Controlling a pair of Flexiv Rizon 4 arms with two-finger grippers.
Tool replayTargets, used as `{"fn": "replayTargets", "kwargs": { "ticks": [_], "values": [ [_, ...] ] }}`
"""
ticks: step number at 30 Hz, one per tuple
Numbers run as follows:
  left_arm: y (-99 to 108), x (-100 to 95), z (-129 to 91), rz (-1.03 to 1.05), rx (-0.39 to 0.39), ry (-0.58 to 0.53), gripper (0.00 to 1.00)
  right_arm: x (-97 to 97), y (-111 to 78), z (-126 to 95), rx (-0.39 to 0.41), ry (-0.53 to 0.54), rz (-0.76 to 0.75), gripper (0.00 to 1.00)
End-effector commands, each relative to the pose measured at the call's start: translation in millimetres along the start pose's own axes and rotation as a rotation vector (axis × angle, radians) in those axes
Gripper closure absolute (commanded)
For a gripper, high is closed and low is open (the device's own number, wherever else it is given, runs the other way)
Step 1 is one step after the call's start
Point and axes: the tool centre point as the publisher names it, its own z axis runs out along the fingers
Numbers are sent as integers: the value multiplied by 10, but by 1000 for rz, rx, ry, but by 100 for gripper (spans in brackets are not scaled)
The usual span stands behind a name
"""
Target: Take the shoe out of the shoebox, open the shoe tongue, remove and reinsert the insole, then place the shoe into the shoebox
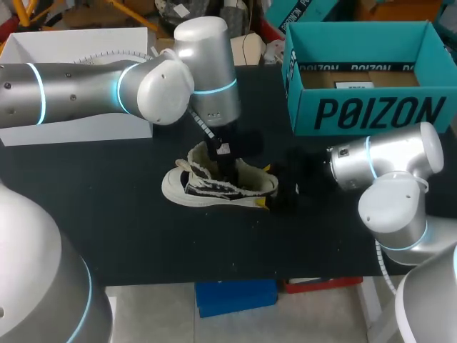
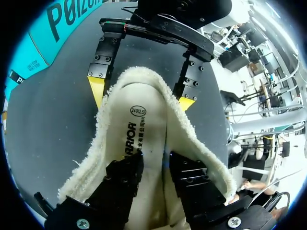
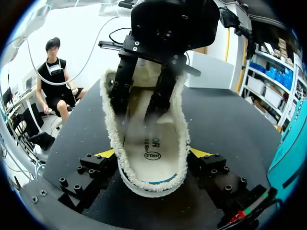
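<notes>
A cream shoe (image 1: 214, 187) with a fleece lining lies on its sole in the middle of the black table. My left gripper (image 1: 227, 168) reaches down into its opening. In the left wrist view its black fingers (image 2: 125, 175) stand a little apart over the white insole (image 2: 139, 139), which lies flat inside the shoe with nothing pinched. My right gripper (image 3: 152, 153) has the shoe's heel (image 3: 144, 184) between its yellow tips, one touching each side of the fleece collar. The same yellow tips (image 2: 96, 88) show in the left wrist view. The teal shoebox (image 1: 364, 111) stands open at the back right.
A white box (image 1: 71, 46) sits at the back left, behind my left arm. Bare black tabletop (image 1: 143, 236) lies in front of the shoe up to the near edge.
</notes>
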Motion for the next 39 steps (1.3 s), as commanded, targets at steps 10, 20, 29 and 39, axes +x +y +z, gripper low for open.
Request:
{"fn": "replayTargets", "kwargs": {
  "ticks": [10, 20, 29, 39],
  "values": [
    [79, -24, 132, 7, -81, -204, 72, -11, 3, 4, 4, -1, 2, 100],
    [106, -57, 245, 11, -236, -475, 70, -11, 3, 4, 4, -1, 2, 100],
    [246, -212, 247, 18, -272, -656, 65, -11, 3, 4, 4, -1, 2, 100],
    [323, -272, 140, 58, -213, -890, 67, -11, 3, 4, 4, -1, 2, 100]
  ]
}}
